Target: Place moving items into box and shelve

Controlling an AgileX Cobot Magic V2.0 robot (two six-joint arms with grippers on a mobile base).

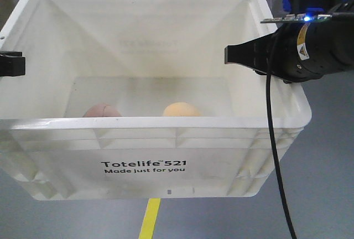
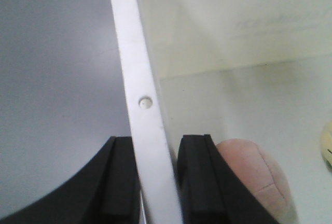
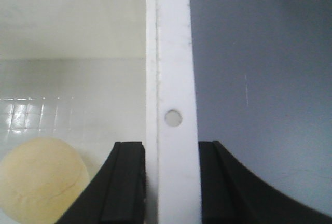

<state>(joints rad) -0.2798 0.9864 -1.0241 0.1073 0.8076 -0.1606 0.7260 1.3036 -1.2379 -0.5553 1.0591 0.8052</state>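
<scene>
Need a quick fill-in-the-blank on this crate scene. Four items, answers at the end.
1. The crate holds ___ round buns.
2. In the front view, the pink bun lies ___ of the orange bun.
3. The crate's front reads Totelife ___.
4. The right gripper clamps the crate's rim, one finger inside, one ___.
Answers: two; left; 521; outside.

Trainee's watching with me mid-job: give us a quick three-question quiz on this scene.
1. True or false: the left gripper is shut on the rim of the crate.
2. Where is the pink bun? A inside the crate, B in the left gripper, C on the rim.
3. Fill in: the yellow bun lies nearer the ___ gripper than the pink bun does.
Key: 1 true; 2 A; 3 right.
</scene>
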